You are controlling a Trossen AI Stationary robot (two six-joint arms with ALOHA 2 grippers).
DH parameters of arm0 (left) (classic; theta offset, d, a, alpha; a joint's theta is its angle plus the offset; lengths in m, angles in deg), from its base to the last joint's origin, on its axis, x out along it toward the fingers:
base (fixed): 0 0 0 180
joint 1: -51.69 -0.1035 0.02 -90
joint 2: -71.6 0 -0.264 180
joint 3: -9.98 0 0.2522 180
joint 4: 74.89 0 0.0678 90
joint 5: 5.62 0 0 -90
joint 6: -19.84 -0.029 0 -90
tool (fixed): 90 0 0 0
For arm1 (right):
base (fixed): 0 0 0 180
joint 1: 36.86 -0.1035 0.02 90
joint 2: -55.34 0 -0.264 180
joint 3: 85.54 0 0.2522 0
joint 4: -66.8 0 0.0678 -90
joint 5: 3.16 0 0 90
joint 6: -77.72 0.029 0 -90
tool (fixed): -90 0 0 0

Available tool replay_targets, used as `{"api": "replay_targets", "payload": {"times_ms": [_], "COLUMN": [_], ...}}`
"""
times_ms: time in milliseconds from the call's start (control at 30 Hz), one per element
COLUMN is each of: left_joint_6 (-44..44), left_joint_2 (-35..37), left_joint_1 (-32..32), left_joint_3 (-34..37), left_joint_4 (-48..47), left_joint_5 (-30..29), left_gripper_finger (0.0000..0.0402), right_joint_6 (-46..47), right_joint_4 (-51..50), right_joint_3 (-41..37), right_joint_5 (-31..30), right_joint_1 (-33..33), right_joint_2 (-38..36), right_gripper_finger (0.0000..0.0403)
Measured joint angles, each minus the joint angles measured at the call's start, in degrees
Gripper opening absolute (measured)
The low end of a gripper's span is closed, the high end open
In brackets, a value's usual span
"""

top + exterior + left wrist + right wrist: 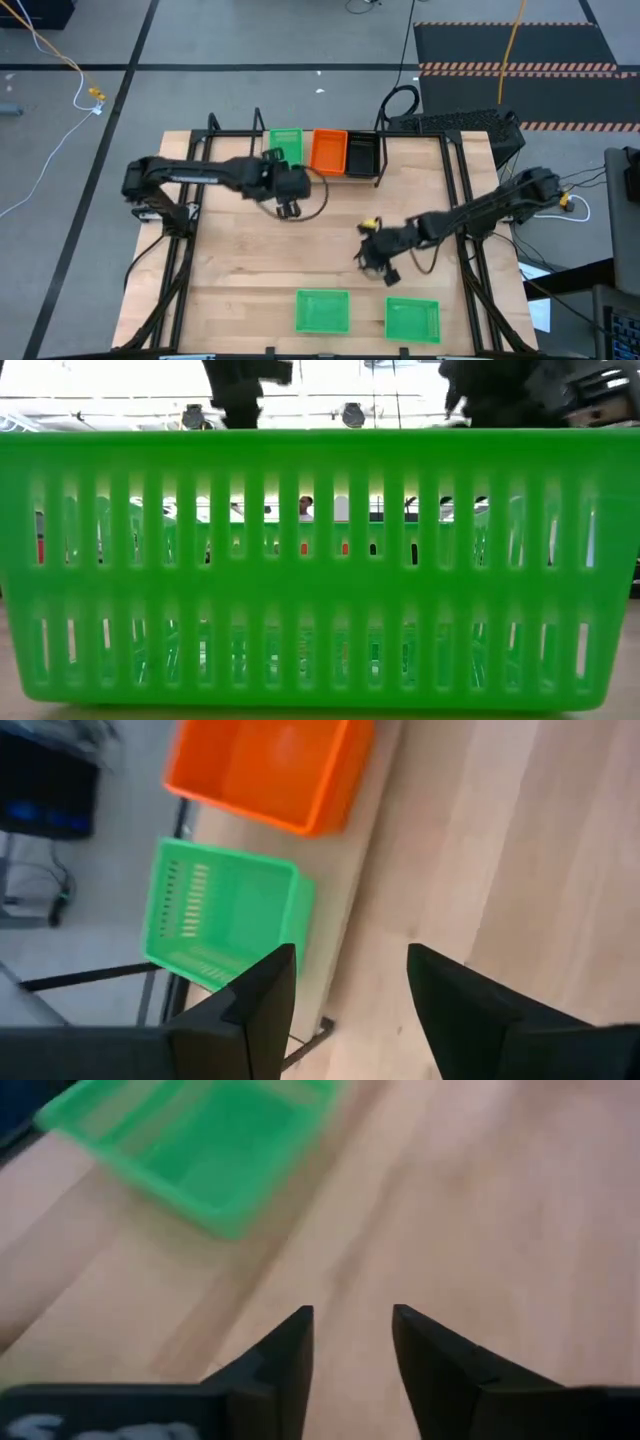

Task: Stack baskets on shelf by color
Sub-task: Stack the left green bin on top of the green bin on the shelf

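Note:
On the shelf (pixel 258 128) at the table's far edge a green basket (pixel 285 147), an orange basket (pixel 329 150) and a black basket (pixel 362 153) stand side by side. Whether each is a single basket or a stack, I cannot tell. Two more green baskets (pixel 322 310) (pixel 412 320) rest flat near the near edge; one (pixel 320 560) fills the low view. My left gripper (pixel 288 209) (pixel 350 990) hangs open just on the near side of the shelf's green basket (pixel 225 915) and orange basket (pixel 265 770). My right gripper (pixel 380 268) (pixel 352 1340) is open over bare wood right of the middle, with a green basket (pixel 195 1145) ahead.
Black table-frame rods (pixel 470 250) run along the left and right sides of the wooden top (pixel 260 260). A black cable loops at the far edge (pixel 400 100). Bare wood lies between the shelf and the two near green baskets.

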State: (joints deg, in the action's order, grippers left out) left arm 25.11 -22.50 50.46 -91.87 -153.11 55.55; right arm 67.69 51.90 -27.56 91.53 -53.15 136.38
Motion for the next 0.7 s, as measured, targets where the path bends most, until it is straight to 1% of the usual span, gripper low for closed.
{"api": "replay_targets", "payload": {"times_ms": [100,167,333,400,533,700], "left_joint_6": [5.09,8.46,13.62,14.62,16.87,18.48], "left_joint_2": [3.57,5.51,8.33,8.71,8.73,8.76], "left_joint_1": [4.78,8.24,16.58,19.03,21.14,21.31], "left_joint_3": [0.35,0.69,2.30,3.14,4.36,5.28], "left_joint_4": [0.16,0.30,1.40,1.38,1.14,0.69], "left_joint_5": [-3.93,-5.86,-11.66,-14.08,-15.83,-15.94], "left_gripper_finger": [0.0195,0.0195,0.0195,0.0195,0.0195,0.0195], "right_joint_6": [-7.18,-12.26,-24.77,-27.77,-32.39,-37.87], "right_joint_4": [-0.97,-2.12,-4.07,-3.74,-4.66,-9.28], "right_joint_3": [3.49,5.21,8.30,10.54,15.97,21.05], "right_joint_5": [0.30,-0.17,-2.35,-3.12,-3.00,0.28], "right_joint_1": [-3.21,-5.08,-8.81,-9.56,-9.81,-9.71], "right_joint_2": [3.00,4.73,10.36,13.00,18.39,23.16], "right_gripper_finger": [0.0155,0.0164,0.0164,0.0160,0.0152,0.0148]}}
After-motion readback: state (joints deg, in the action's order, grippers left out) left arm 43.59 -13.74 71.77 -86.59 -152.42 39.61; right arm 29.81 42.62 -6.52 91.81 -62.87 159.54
